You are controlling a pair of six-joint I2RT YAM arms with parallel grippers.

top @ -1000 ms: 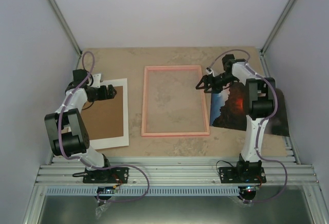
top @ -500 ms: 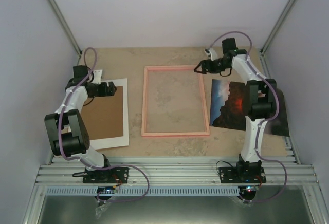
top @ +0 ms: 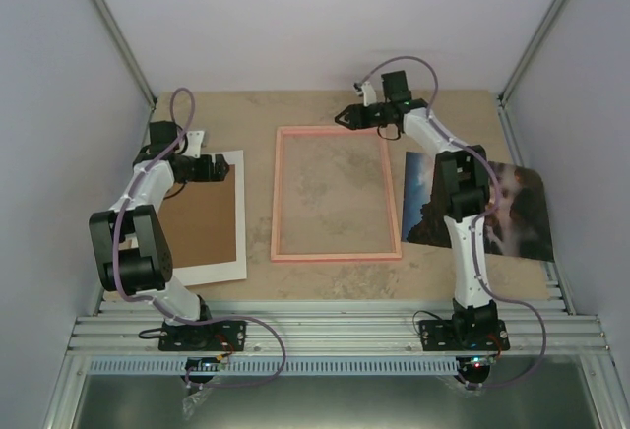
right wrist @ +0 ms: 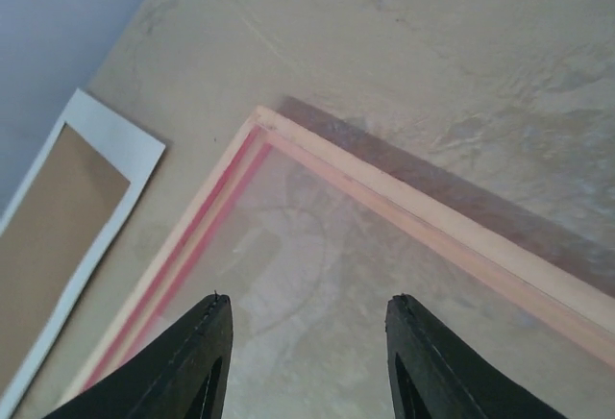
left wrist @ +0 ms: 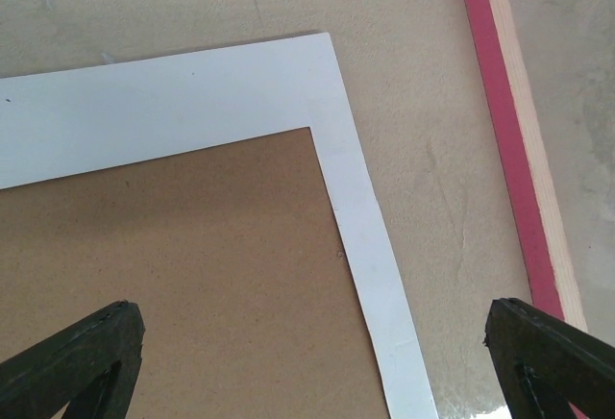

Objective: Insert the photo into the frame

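Right gripper (top: 345, 114), which a second ago hung over the gap between frame and photo, now reaches across to the far rail of the frame (top: 335, 253), near its middle; its arm has stretched away from the base and uncovers more of the photo (top: 517, 214). The right wrist view shows the jaws parted to a moderate gap, narrower than before, with nothing between them and the frame's far left corner ahead, beyond the fingertips. The photo lies flat on the table (top: 335, 279), just right of the frame and wholly outside it, partly hidden by the right arm's lower links; the task's main step is therefore judged not yet begun. The left gripper (left wrist: 309, 313) has hardly shifted: it hovers, spread to its widest and empty, above the far right corner of the brown board (top: 202, 222) and its white border (top: 228, 270), left of the frame. This posture probably keeps the left arm clear of the frame while the right arm attends to it, perhaps to steady or reposition it.
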